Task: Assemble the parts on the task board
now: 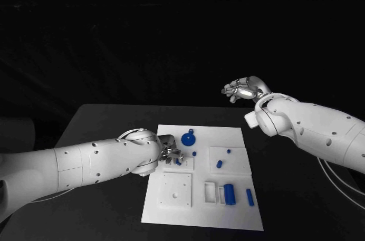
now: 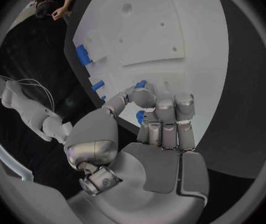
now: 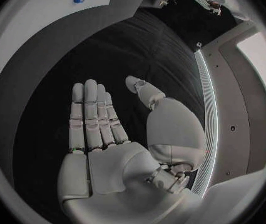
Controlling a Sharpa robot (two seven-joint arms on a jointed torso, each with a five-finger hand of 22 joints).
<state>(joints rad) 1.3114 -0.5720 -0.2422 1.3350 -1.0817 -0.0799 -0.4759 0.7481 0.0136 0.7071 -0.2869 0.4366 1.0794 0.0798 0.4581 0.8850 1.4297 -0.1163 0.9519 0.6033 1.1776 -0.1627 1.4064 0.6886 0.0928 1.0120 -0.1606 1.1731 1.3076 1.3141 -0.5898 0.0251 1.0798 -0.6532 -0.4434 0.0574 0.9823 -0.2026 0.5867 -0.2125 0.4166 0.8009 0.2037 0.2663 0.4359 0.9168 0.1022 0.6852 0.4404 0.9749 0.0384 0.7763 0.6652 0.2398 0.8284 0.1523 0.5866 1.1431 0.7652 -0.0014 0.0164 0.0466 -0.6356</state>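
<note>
Step in hand, as judged from the layout: fitting a small blue part into the task board (image 1: 204, 209). The left hand (image 1: 170, 154) is positioned over the board's far-left quarter, just beyond the square recessed plate. In the left wrist view its fingers (image 2: 168, 115) are curled inward with a small blue part (image 2: 140, 116) pinched between thumb and fingers, close above the white surface. Whether the part already touches the board cannot be determined.

The right hand (image 1: 242, 89) is raised beyond the board's far right corner, well apart from it. In the right wrist view the right hand (image 3: 117, 149) is released, fingers extended and apart, holding nothing.

Next move, as judged: lower the held part squarely into its seat, keep it aligned, then release it.

Containers and contents:
- The rectangular tray (image 1: 217, 184) in the near half of the board has a blue cylinder (image 1: 229, 192) lying beside its right compartment; the left compartment appears unoccupied.
- A blue rod (image 1: 249, 197) lies just right of the tray.
- A blue gear (image 1: 189, 140) sits near the board's far edge.
- Two small blue pegs (image 1: 219, 163) stand on the right square plate.

The board lies at the middle of the desk (image 1: 106, 125).
</note>
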